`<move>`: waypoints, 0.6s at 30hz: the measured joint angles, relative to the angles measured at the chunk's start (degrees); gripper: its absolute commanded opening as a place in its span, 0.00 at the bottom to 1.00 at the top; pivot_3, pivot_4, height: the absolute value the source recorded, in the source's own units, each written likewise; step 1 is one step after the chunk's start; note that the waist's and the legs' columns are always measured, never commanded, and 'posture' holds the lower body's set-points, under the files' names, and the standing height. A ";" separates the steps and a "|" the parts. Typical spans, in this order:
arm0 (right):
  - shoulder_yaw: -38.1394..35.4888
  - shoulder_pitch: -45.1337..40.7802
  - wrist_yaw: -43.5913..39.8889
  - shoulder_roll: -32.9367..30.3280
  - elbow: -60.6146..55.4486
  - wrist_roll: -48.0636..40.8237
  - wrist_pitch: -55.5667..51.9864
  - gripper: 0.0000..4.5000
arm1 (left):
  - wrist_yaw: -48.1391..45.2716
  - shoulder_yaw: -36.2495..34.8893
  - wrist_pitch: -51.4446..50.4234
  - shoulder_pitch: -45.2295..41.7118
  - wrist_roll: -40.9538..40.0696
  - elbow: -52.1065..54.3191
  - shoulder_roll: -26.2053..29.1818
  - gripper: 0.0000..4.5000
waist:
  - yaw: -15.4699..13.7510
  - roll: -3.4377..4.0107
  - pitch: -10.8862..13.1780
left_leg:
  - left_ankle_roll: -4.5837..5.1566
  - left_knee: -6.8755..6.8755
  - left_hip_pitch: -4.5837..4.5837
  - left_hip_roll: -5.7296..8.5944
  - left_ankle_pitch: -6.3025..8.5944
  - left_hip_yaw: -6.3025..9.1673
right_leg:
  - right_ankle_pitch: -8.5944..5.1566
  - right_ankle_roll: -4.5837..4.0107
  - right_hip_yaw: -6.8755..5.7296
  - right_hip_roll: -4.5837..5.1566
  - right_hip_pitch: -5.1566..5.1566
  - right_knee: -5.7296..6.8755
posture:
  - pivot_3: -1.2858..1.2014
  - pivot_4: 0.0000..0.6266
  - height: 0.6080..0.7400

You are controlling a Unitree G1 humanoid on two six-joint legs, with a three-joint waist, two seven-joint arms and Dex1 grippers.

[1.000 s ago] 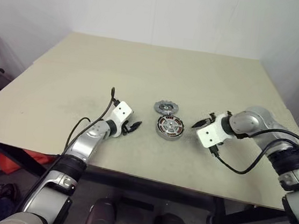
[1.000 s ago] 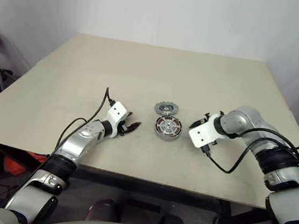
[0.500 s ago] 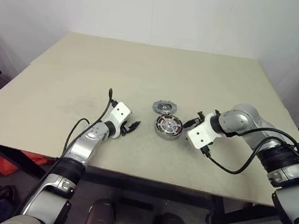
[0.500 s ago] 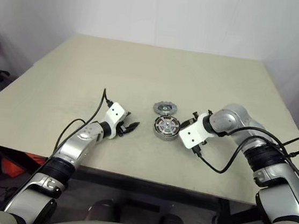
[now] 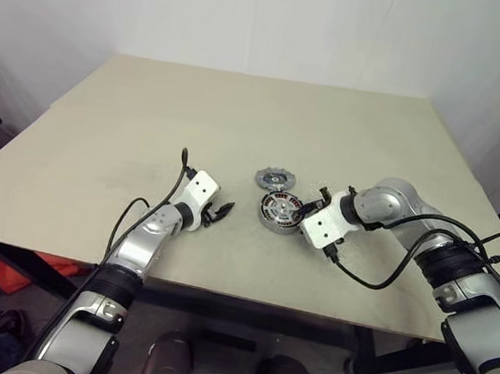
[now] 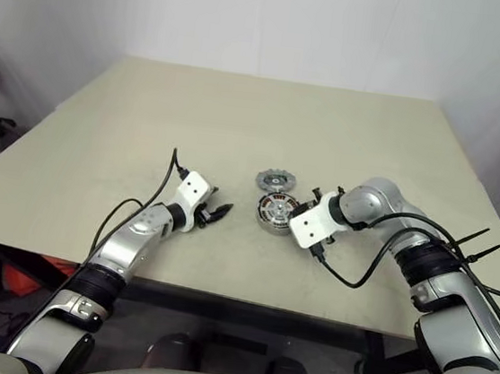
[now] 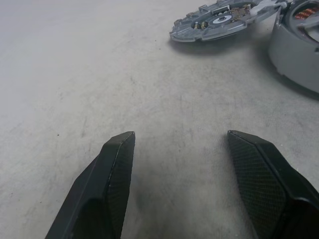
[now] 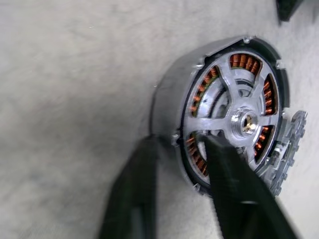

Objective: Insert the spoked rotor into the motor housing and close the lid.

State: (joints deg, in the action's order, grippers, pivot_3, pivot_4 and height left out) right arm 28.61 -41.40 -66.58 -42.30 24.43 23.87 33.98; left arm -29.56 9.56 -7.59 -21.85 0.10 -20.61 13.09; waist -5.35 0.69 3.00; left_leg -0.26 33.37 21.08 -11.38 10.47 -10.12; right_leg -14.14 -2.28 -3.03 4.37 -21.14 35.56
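The motor housing (image 5: 280, 212) is seen at the frame's centre on the table (image 5: 239, 123), the grey spoked disc (image 5: 273, 180) just above it. Left of it, the left gripper (image 5: 223, 212) is held apart, empty. At its right edge, the right gripper (image 8: 177, 142) is closing over the housing's rim.

Motor housing (image 8: 219, 114): bright machined metal, satin silver wall and glossy spokes, copper-coloured wire coils between them, brass-toned hub centre; right tool (image 8: 179, 164): matt black fingers, one on each side of the housing's rim; grey disc (image 7: 219, 22) beyond the left tool: dull cast-looking metal with small copper-coloured parts; left tool (image 7: 182, 144): black fingers (image 7: 112, 184) with a fine woven, matt texture; counter (image 7: 99, 74): pale beige, matt, faintly grainy and scuffed.
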 measured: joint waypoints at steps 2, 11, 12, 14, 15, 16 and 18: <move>-0.07 -0.05 -0.04 -0.21 0.40 0.01 0.64 0.02 | 0.16 -0.04 -0.02 0.12 0.07 0.05 0.11 0.69 | 0.19 -0.08 -0.04 | -0.01 0.00 -0.06 -0.01 0.00 0.00 | 0.00 0.00 0.00 -0.01 0.03 0.00 | 0.52 0.00 1.00; 0.04 -0.42 3.09 1.78 3.50 1.08 1.07 0.01 | 1.04 -0.35 -0.40 0.23 0.48 0.12 0.60 0.69 | 1.32 -0.14 -0.02 | -0.06 0.00 -0.15 -0.01 -0.03 0.01 | 0.05 -0.06 0.00 -0.01 0.06 0.01 | 0.52 0.00 1.00; -0.04 -0.43 3.44 1.99 3.71 1.09 0.66 0.01 | 1.04 -0.37 -0.39 0.24 0.52 0.12 0.68 0.69 | 1.37 -0.14 -0.02 | -0.06 0.00 -0.16 -0.02 -0.03 0.01 | 0.05 -0.06 0.00 -0.01 0.05 0.01 | 0.52 0.00 1.00; -0.26 -0.43 4.04 2.46 4.05 1.03 -0.40 0.01 | 1.04 -0.37 -0.37 0.24 0.60 0.13 0.74 0.69 | 1.43 -0.15 -0.02 | -0.07 0.00 -0.15 -0.01 -0.04 0.01 | 0.05 -0.06 0.01 -0.01 0.04 0.01 | 0.52 0.00 1.00; -0.57 -0.43 4.56 2.95 4.34 0.94 -1.89 0.01 | 1.05 -0.36 -0.36 0.24 0.69 0.15 0.73 0.69 | 1.45 -0.15 -0.02 | -0.07 0.00 -0.13 -0.01 -0.04 0.01 | 0.06 -0.07 0.01 -0.01 0.01 0.01 | 0.52 0.00 1.00; -3.21 0.84 3.44 5.43 2.69 -2.69 -12.78 0.01 | 1.14 -0.40 -0.33 0.31 0.74 0.35 0.76 0.69 | 1.45 -0.17 0.02 | -0.07 0.00 -0.09 -0.01 -0.04 0.03 | 0.08 -0.11 0.02 -0.05 -0.02 0.02 | 0.52 0.00 1.00; -6.69 2.52 1.46 7.86 -1.80 -7.59 -27.90 0.01 | 1.23 -0.41 -0.20 0.55 0.69 0.78 0.59 0.69 | 1.31 -0.02 0.11 | -0.07 0.00 0.05 0.00 -0.05 0.02 | 0.12 -0.15 0.02 -0.05 -0.10 0.04 | 0.52 0.00 1.00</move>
State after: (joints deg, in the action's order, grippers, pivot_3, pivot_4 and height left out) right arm 21.93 -38.88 -65.12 -34.44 22.62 16.28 6.08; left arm -28.33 9.15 -7.79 -21.30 0.80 -19.83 13.68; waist -4.04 0.66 3.11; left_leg -0.33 33.36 21.13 -11.37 10.41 -10.10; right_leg -14.02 -2.43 -3.02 4.33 -21.24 35.60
